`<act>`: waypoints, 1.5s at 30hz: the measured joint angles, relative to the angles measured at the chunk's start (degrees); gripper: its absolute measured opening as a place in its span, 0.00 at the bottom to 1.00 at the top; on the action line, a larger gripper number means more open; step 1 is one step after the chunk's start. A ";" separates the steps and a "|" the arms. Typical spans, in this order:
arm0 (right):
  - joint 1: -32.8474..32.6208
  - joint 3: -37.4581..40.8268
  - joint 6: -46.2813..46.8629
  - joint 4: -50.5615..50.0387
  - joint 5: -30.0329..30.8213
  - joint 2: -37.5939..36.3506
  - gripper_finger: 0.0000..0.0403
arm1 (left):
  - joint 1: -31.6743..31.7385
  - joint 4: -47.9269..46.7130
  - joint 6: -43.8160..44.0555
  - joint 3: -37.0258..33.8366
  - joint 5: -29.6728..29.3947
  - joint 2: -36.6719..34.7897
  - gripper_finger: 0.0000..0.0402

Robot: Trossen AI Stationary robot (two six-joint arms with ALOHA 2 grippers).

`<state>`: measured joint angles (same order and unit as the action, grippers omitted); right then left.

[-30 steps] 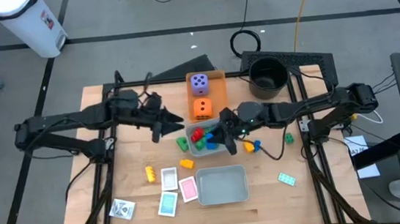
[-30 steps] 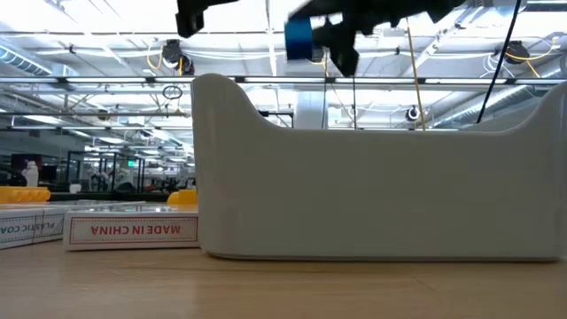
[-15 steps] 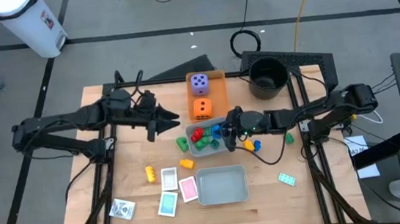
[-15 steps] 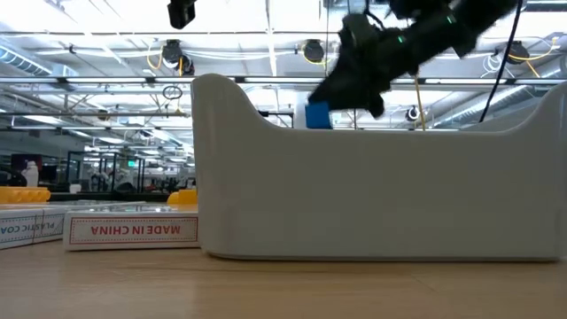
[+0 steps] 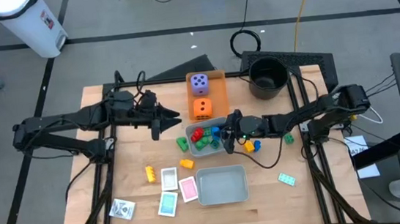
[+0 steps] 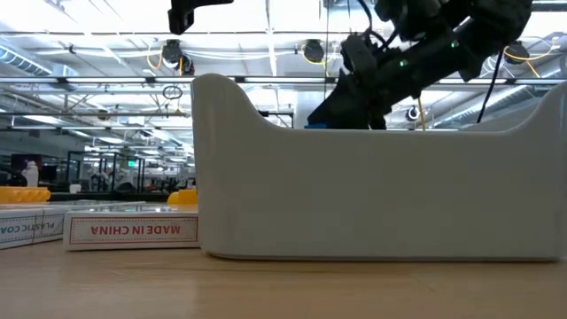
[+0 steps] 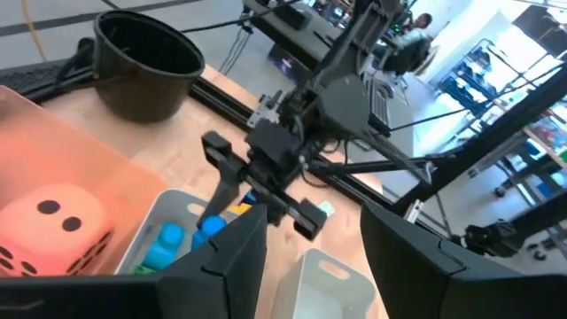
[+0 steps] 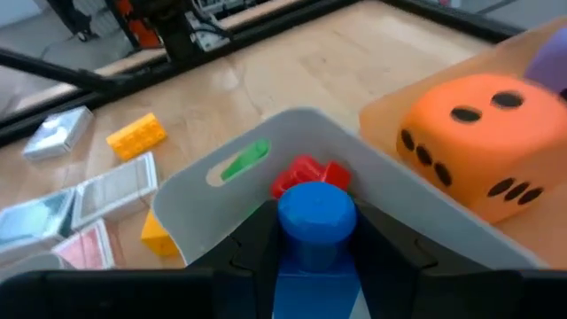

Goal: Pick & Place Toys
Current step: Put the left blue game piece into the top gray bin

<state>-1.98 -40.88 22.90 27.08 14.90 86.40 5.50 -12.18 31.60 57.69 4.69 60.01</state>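
R gripper [image 8: 316,257] holds blue brick [image 8: 316,217]

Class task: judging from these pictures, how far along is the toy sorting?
Done: both dice sit in the orange tray; red and green bricks lie in the upper grey tray. In hand: the right pincer holds a blue brick over it. Left: yellow bricks, cards, green bricks, a loose blue brick.

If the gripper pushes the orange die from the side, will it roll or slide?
The orange die probably slides or tips rather than rolls freely: its faces look flat and its corners rounded. It looks soft and light for its size. The purple die stands close by on the same orange tray, so a push that way would likely move both.
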 joint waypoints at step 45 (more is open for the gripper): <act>7.26 -8.35 -9.09 -0.85 -4.48 11.66 0.32 | -0.02 -0.24 0.35 0.00 -0.27 0.00 0.46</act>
<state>5.28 -49.23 13.80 26.24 10.41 98.06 5.48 -12.43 31.95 57.69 4.43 60.01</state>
